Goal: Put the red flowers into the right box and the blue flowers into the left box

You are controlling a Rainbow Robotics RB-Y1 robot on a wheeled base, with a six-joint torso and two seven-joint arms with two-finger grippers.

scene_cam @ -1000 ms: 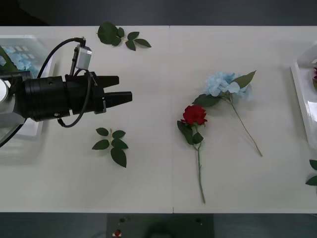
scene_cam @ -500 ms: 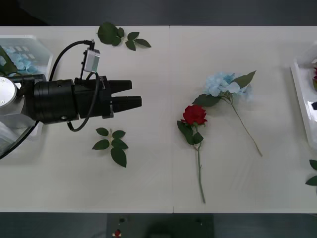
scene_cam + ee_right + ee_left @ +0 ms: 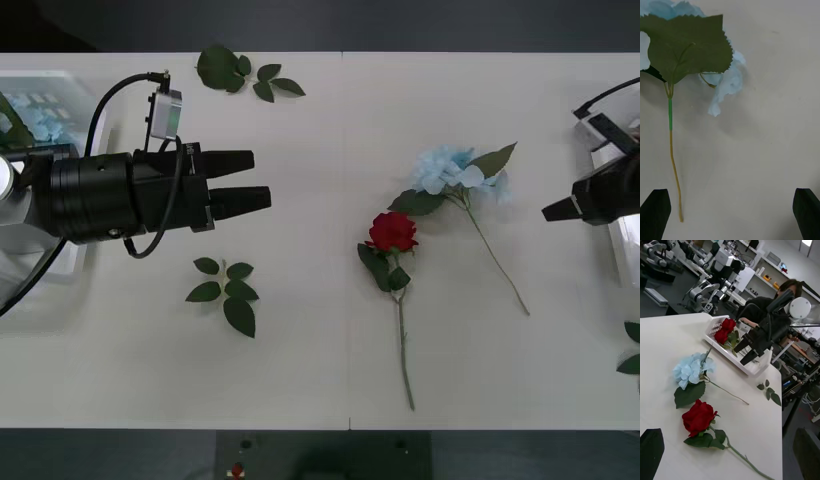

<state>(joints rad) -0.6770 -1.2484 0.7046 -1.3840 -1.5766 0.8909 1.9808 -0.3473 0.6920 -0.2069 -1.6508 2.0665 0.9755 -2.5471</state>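
Partly done: two red roses point(image 3: 724, 330) already in the right box point(image 3: 752, 367), blue blooms point(image 3: 40, 122) in the left box point(image 3: 60, 80). Left on the surface point(image 3: 300, 380): one red rose point(image 3: 392, 231), one blue flower point(image 3: 448, 168). Left gripper point(image 3: 258, 180) and right gripper point(image 3: 552, 212) both with fingers spread, empty.

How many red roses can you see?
3: one rose lies on the table beside the blue flower; two roses sit in the white tray. More may be hidden.
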